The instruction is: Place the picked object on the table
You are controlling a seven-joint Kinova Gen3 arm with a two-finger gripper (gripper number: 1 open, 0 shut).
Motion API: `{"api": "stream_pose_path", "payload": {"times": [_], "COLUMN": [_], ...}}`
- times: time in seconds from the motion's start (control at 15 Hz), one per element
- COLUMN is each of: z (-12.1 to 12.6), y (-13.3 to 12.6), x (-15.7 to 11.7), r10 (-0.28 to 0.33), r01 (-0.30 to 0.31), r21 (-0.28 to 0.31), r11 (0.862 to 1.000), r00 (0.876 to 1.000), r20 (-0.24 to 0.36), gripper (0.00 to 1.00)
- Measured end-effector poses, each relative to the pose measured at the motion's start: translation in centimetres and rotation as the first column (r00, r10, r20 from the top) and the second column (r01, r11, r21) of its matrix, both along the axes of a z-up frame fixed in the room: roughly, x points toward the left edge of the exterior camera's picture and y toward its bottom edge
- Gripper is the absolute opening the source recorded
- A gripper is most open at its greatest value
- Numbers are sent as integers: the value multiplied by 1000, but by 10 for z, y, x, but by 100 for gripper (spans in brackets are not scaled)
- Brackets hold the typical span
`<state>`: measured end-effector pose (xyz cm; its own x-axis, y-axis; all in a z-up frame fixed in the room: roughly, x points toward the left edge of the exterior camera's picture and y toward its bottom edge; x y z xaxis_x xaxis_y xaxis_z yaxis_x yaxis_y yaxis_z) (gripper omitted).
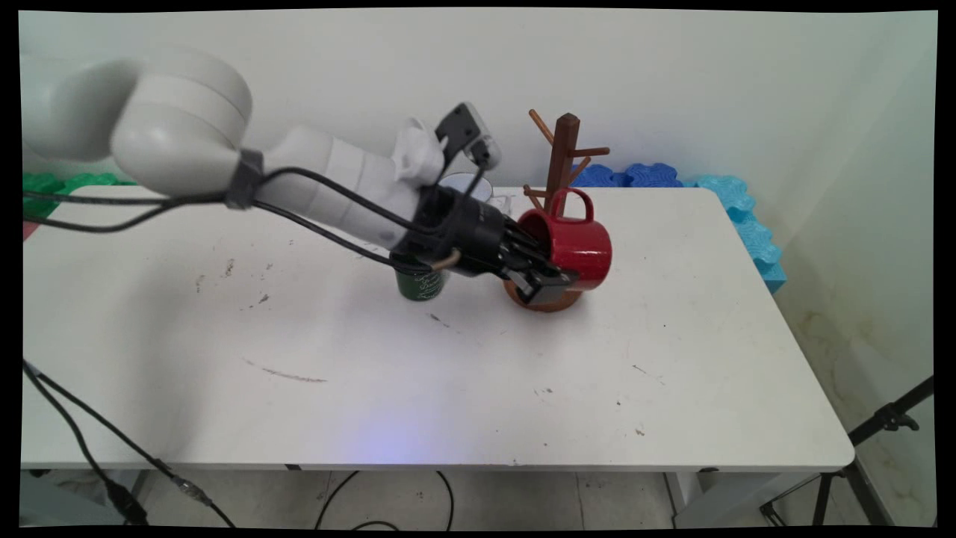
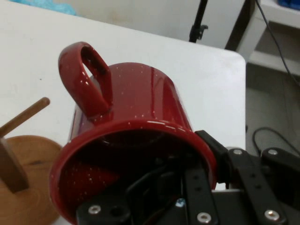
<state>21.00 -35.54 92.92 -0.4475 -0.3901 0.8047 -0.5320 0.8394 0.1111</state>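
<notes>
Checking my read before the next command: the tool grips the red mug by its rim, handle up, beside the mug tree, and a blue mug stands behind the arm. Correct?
One thing is off: the mug behind the arm is dark green, not blue, as the main view shows. The rest holds: the tool grips the red mug by its rim, handle up, beside the mug tree.

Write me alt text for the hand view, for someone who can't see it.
A red mug lies tipped on its side in the black gripper, one finger inside its mouth and one outside its rim, its handle pointing up. Behind it is the white table; a wooden mug stand's round base and one peg show at left.
</notes>
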Motion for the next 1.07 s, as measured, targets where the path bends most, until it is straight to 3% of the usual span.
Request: {"api": "stream_pose_path", "payload": {"times": [0.27,0.53,0.73,1.07], "z": [24,46,56,62], "y": [-3,-5,-4,-3], "x": [16,34,49,71], "r10": [-60,-133,-190,-256], "r01": [61,138,195,255], "r21": [-16,-18,1,56], "r11": [998,990,981,965], "r00": [996,980,952,883], "r20": [61,146,241,393], "gripper": [0,0,0,0]}}
